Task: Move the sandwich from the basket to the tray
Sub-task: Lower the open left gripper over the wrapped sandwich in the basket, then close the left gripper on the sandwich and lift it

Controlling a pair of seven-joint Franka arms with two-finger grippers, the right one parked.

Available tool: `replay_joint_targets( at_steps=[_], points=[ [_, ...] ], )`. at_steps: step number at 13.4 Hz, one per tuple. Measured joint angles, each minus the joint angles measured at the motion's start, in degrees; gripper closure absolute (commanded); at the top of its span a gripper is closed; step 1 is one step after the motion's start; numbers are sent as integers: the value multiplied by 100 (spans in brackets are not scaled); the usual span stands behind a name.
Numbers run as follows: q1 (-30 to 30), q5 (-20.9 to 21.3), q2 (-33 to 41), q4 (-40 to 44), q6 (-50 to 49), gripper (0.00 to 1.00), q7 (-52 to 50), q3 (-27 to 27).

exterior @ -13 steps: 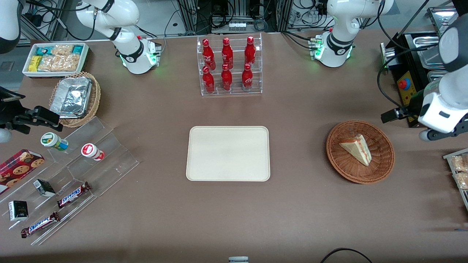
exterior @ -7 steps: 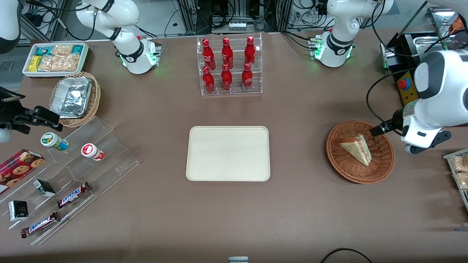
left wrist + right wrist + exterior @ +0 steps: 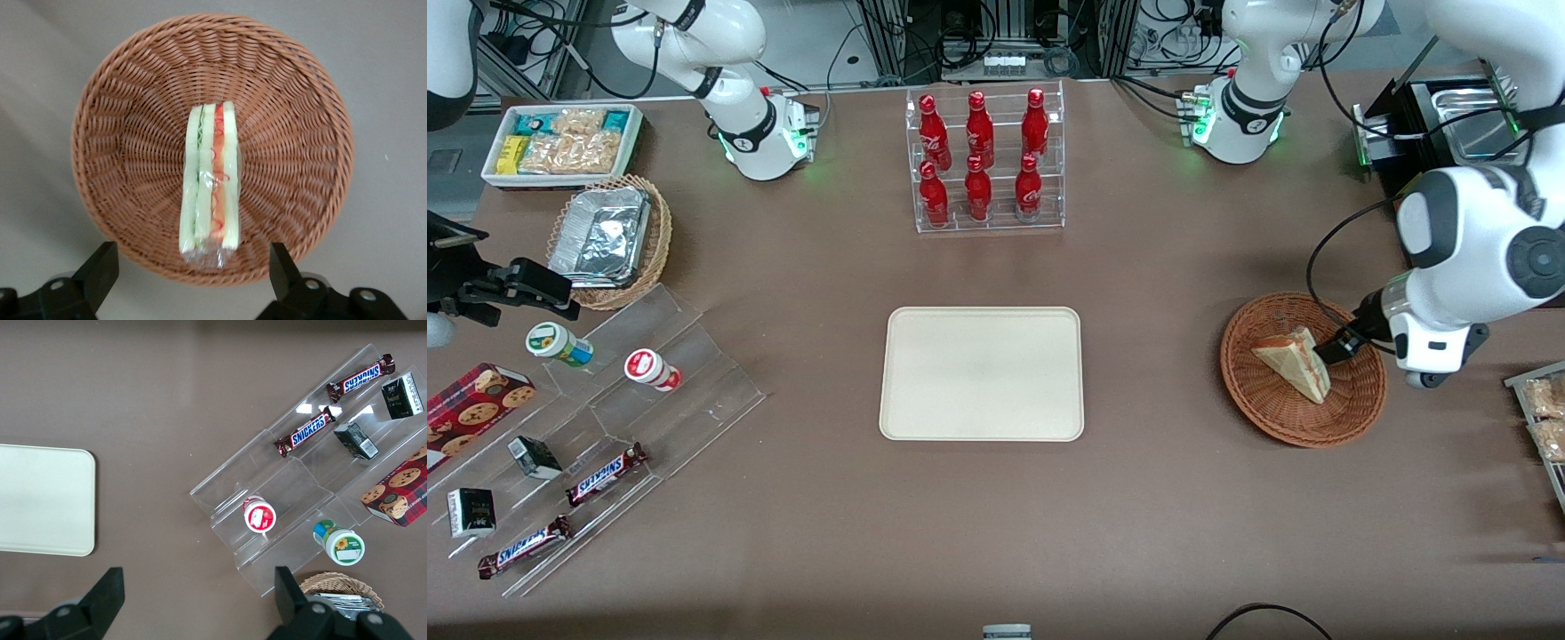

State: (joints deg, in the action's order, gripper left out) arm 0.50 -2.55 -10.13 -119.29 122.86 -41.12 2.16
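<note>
**Hand poised over the sandwich, fingers apart**

The sandwich (image 3: 1294, 362) lies in the basket (image 3: 1352, 404), toward the working arm's end of the worktop. It rests on the woven floor of the basket, roughly at its centre, with the cut edge and its red and green filling turned up toward the wrist camera.

The hand (image 3: 1336, 347) hangs above the basket, just beside the sandwich and on the side away from the tray (image 3: 982, 373). In the wrist view the sandwich (image 3: 210, 180) lies ahead of the hand (image 3: 193, 277), and its long axis runs straight away from the hand, about midway between the two fingers (image 3: 100, 267). The bread faces therefore lie parallel to the finger pads, one face toward each finger.

The fingers stand wide apart, well clear of the bread on both sides, and hold nothing. No contact with the sandwich or with the basket rim (image 3: 213, 23) is visible.

Judgement: the gap is far wider than the wedge is thick, so the alignment suits a pinch across the bread faces. The hand appears to need a short advance along the long axis and a descent before closing. The tray lies well apart from the basket, toward the middle of the worktop, and is bare.
</note>
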Motion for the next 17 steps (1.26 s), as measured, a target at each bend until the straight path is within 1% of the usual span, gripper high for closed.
replay_joint_targets(
  at_steps=[2, 4, 8, 11, 12, 13, 16, 17],
  points=[
    [1, -8, -115, -455, 714, 1, -357, -1],
    [1, -28, -223, -660, 963, 1, -469, -1],
    [1, -39, -555, -693, 1452, 1, -512, 0],
    [13, -43, -848, -701, 1676, 7, -518, -3],
    [20, -43, -894, -701, 1700, 13, -519, -6],
    [30, -43, -912, -701, 1714, 24, -519, -11],
    [49, -43, -913, -700, 1716, 51, -515, -16],
    [48, -43, -912, -696, 1699, 64, -506, -16]
  ],
)
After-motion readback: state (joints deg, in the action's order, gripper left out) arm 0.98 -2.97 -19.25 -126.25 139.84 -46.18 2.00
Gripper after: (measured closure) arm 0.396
